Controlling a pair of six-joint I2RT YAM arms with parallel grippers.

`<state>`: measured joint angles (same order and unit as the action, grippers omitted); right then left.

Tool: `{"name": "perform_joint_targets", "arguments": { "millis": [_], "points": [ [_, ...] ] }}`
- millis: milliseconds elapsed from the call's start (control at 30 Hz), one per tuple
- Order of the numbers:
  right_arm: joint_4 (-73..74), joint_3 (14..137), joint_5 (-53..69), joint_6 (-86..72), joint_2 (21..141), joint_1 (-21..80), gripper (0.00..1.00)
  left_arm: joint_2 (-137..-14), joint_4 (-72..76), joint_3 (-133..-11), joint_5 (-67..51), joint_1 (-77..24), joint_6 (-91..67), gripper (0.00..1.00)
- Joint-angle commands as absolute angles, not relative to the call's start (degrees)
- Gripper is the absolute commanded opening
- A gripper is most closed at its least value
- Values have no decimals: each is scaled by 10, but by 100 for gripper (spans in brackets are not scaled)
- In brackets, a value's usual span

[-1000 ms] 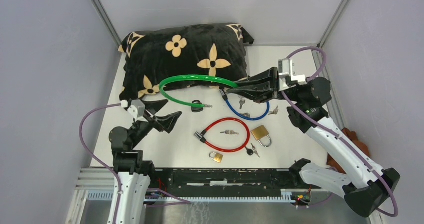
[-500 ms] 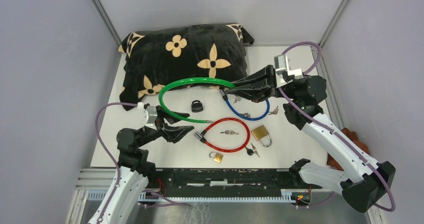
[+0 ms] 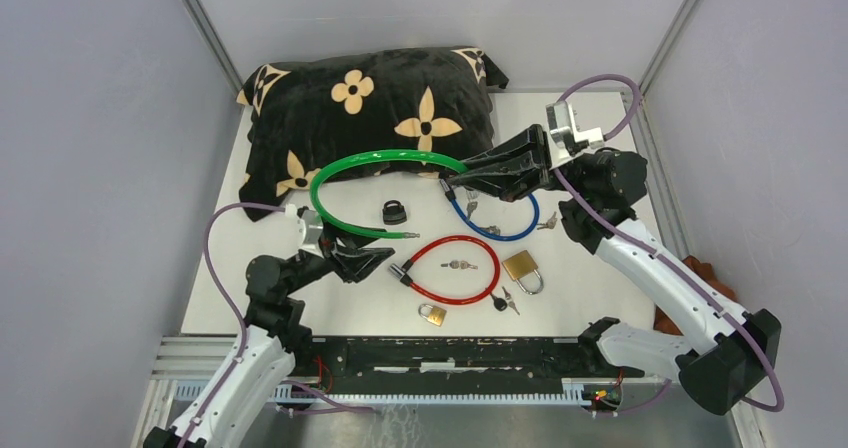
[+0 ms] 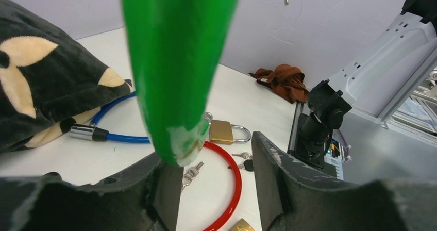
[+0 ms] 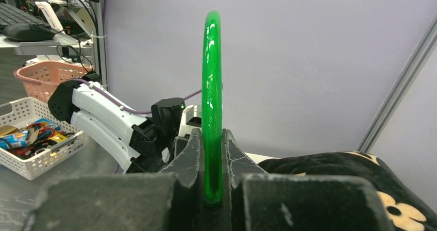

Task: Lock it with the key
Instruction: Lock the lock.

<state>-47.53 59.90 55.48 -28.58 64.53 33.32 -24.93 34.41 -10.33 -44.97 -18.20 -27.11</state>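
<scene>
A green cable lock (image 3: 330,168) arcs above the table. My right gripper (image 3: 458,176) is shut on one end of it, and the cable stands clamped between the fingers in the right wrist view (image 5: 212,153). The cable's free metal tip (image 3: 405,235) hangs just above my open left gripper (image 3: 383,259). In the left wrist view the green cable (image 4: 175,61) fills the front and its end sits by the left finger (image 4: 162,182). A small black padlock (image 3: 394,211) lies apart on the table. Loose keys (image 3: 459,265) lie inside a red cable loop (image 3: 482,283).
A black flowered pillow (image 3: 370,108) lies at the back. A blue cable lock (image 3: 525,226), a large brass padlock (image 3: 520,266), a small brass padlock (image 3: 432,314) and a black-headed key (image 3: 502,301) lie at centre right. A brown cloth (image 3: 705,276) sits beyond the right edge.
The green cable's free end has moved toward the front. My left gripper has moved right, under that end. My right gripper has shifted slightly left with the cable.
</scene>
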Motion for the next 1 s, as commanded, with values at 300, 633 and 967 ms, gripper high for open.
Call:
{"name": "perform_joint_targets", "arguments": {
  "millis": [300, 633, 967],
  "points": [
    [-604, 574, 525, -363, 668, 340, 0, -253, 410, -127, -393, -200, -326, 27],
    [-499, 556, 466, -268, 701, 371, 3, -229, 427, -185, -347, -187, -392, 2],
    [-577, 534, 446, -296, 794, 398, 38, -173, 426, -184, -342, -137, -393, 2]
  ]
}}
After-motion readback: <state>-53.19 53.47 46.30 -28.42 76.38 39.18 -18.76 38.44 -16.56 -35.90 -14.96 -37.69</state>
